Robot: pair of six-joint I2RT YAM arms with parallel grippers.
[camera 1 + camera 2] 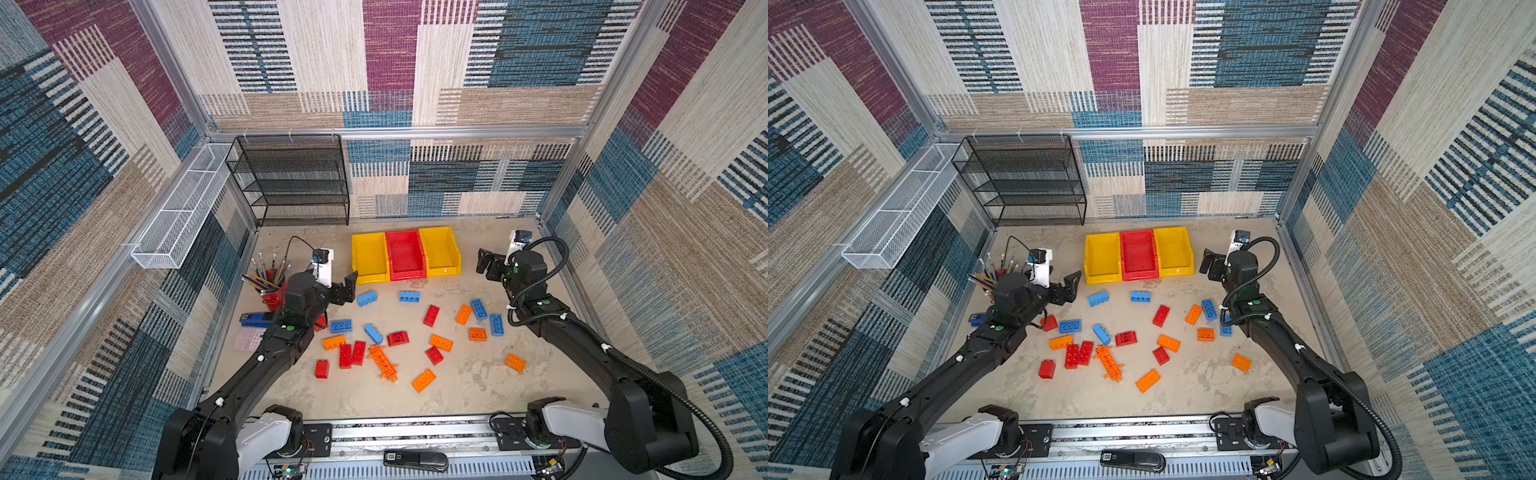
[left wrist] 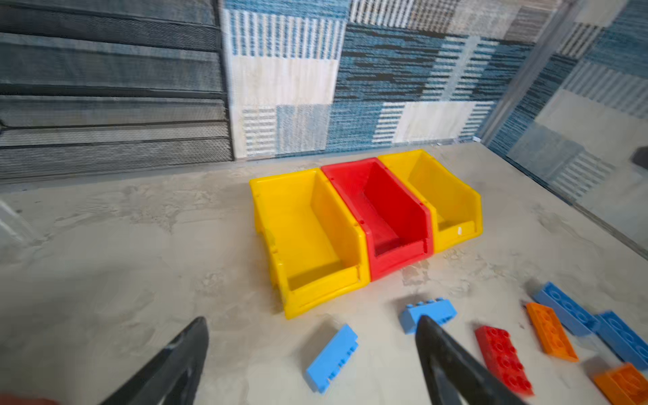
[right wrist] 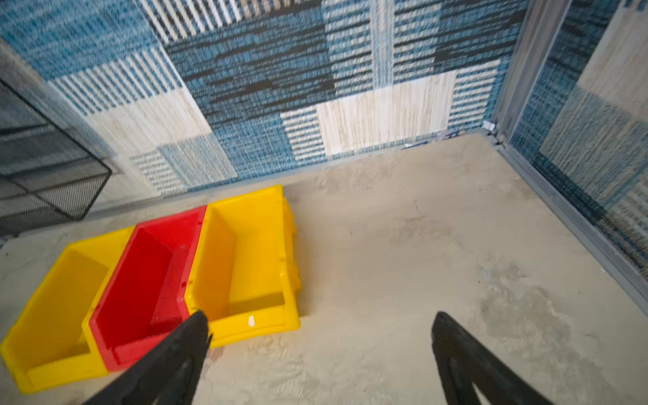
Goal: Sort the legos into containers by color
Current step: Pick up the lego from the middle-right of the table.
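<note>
Three joined containers stand empty at the back: a yellow one [image 1: 360, 266], a red one [image 1: 405, 272] and another yellow one [image 1: 451, 259]. Red, orange and blue legos lie scattered on the floor in front of them, among them a blue brick [image 1: 367, 298], a second blue brick [image 1: 409, 296], a red brick [image 1: 431, 316] and a long orange holed plate [image 1: 382, 362]. My left gripper [image 1: 351, 289] hangs open just left of the nearest blue brick [image 2: 331, 357], holding nothing. My right gripper [image 1: 484, 264] is open and empty beside the right yellow container [image 3: 245, 326].
A red pencil cup [image 1: 272, 291], a blue stapler [image 1: 255, 320] and a pink pad [image 1: 249, 338] sit under my left arm. A black mesh shelf [image 1: 291, 183] stands at the back left, and a white wire basket [image 1: 183, 208] hangs on the left wall.
</note>
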